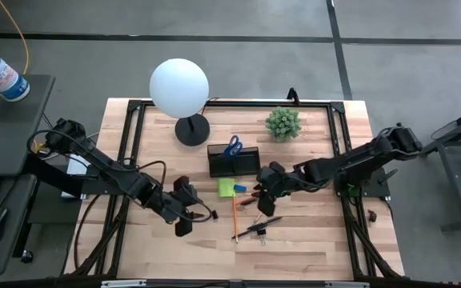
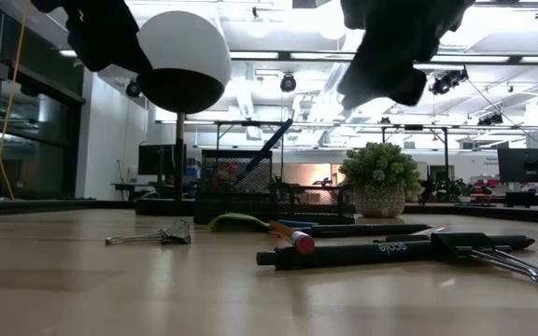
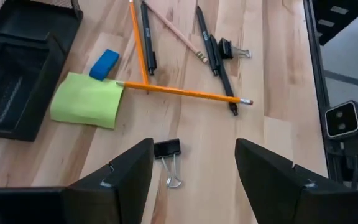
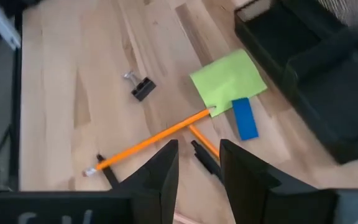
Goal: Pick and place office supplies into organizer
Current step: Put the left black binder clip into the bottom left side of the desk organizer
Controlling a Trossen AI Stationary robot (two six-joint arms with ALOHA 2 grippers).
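My left claw (image 3: 191, 180) is spread above a clip (image 3: 167, 149); my right claw (image 4: 197, 165), part open and empty, hovers over pencils (image 4: 151, 140). The overhead and low views show scissors (image 1: 233, 147) standing in the organizer (image 1: 234, 160), mid-desk.

My table (image 3: 272, 74) is pale planked wood, smooth with a soft sheen. The organizer (image 1: 234, 162) looks like black wire mesh, matt. The sticky-note pad (image 3: 86, 99) is matt lime paper. The binder clip (image 3: 166, 149) is black with bright wire handles. My left gripper (image 3: 194, 168) looks like matt dark plastic.
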